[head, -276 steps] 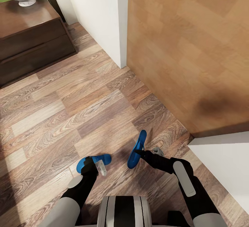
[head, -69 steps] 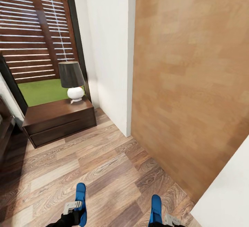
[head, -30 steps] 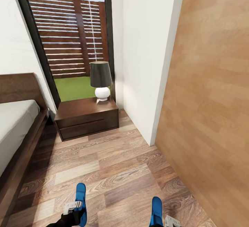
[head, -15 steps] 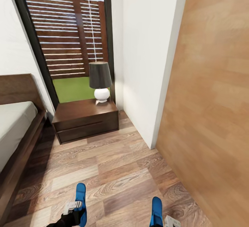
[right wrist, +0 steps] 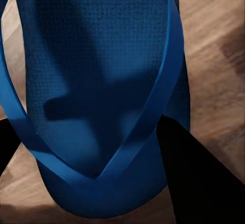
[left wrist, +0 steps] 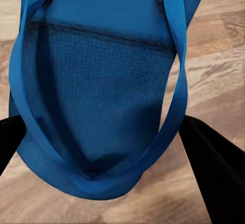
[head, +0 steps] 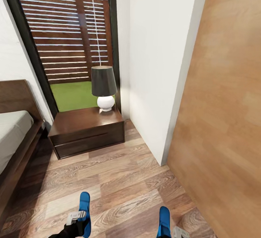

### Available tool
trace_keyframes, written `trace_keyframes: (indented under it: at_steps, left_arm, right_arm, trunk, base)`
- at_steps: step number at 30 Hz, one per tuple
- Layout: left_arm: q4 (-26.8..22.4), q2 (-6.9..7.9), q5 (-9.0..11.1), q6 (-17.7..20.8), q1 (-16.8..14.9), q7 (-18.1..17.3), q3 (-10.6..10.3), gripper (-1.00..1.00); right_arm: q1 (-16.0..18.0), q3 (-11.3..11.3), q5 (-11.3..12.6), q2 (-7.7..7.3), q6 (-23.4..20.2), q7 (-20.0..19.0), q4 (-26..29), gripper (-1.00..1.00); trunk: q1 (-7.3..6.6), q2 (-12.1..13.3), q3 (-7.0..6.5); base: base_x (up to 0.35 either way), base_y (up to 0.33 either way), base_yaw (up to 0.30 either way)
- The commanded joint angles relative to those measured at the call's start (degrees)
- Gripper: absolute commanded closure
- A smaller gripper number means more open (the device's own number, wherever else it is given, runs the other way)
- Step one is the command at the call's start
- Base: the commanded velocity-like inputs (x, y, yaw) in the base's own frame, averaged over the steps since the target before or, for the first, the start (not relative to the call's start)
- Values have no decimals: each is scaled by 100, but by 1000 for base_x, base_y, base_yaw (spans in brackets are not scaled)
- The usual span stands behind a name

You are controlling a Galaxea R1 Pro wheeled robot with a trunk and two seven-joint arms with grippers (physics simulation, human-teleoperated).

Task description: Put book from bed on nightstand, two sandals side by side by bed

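Change: view has swung right since half a second ago; bed (head: 14, 133) slid toward the left edge.
Left gripper (head: 77, 220): clamped on left sandal (head: 85, 212).
Right gripper (head: 170, 233): clamped on right sandal (head: 164, 220).
Sandals: long axes pointing forward, well apart.
Bed: ahead-left, left arm nearer.
Nightstand (head: 87, 129): beyond, bearing lamp (head: 104, 87).

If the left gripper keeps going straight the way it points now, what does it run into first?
The left gripper, shut on a blue sandal, points down at bare floor. The way looks free down to the floor, probably the first thing met, though depth is hard to judge; the bed lies off to the left.
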State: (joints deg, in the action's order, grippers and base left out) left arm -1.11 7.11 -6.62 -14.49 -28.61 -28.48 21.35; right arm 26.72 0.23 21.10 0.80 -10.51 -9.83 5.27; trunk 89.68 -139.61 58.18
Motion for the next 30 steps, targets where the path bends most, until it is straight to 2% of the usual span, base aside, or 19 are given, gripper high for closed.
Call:
trace_keyframes:
  at_steps: [1, 10, 30]
  left_arm:
    - [5, 1, -58, -28, -2, -9, 53, 100]
    - [5, -2, -58, -28, -2, -9, 51, 100]
    - [4, -43, -58, -28, -4, -9, 53, 100]
  right_arm:
    - [0, 5, 44, -1, -35, 7, 10, 100]
    - [0, 10, 43, -1, -37, 8, 10, 100]
    - [0, 12, 43, -1, -30, 8, 10, 100]
  trunk:
    - [2, -2, 5]
    - [2, -2, 5]
    - [2, -2, 5]
  base:
    - [313, 0, 82]
    - [312, -23, 159]
    - [293, -148, 8]
